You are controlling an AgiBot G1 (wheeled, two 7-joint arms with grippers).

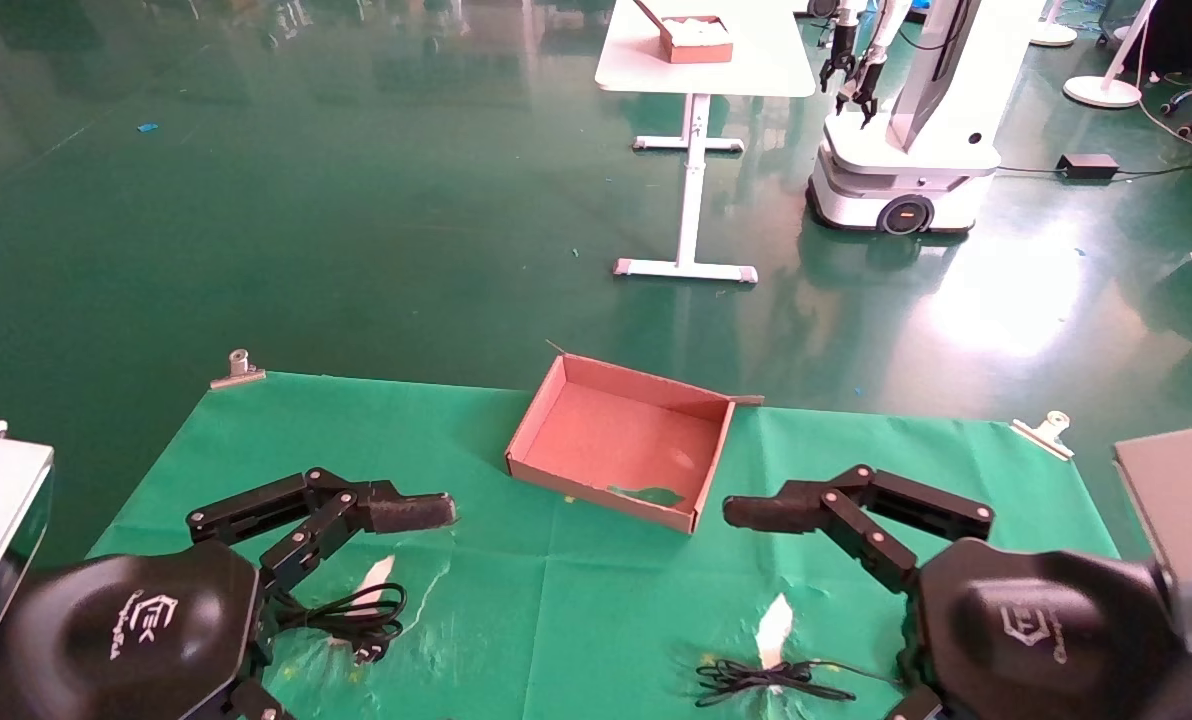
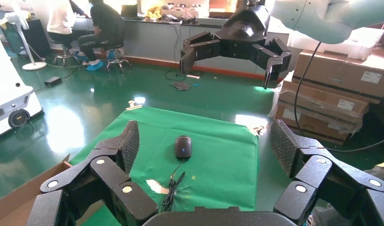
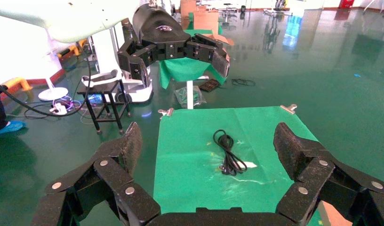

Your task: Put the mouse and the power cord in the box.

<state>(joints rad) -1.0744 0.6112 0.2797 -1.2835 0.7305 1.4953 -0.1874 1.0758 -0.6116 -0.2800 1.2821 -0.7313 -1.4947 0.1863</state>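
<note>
The reddish-brown box (image 1: 556, 400) lies at the middle back of the green cloth, nothing in it. The coiled power cord (image 1: 351, 615) (image 3: 228, 153) rests at the front left, under my left arm. The black mouse (image 2: 183, 147) sits top up on the cloth; its thin bundled cable (image 1: 766, 682) (image 2: 173, 188) shows at the front right. In the head view the mouse body is hidden by my right arm. My left gripper (image 2: 204, 150) hovers open left of the box, one finger (image 1: 411, 512) pointing toward it. My right gripper (image 3: 206, 150) hovers open on the box's right, finger (image 1: 761, 512).
Metal clips (image 1: 238, 368) (image 1: 1046, 432) pin the cloth's far corners. The cloth has torn white patches (image 1: 381, 575) (image 1: 774, 630). Beyond the table are green floor, a white table with a small box (image 1: 696, 40) and another robot (image 1: 906, 150).
</note>
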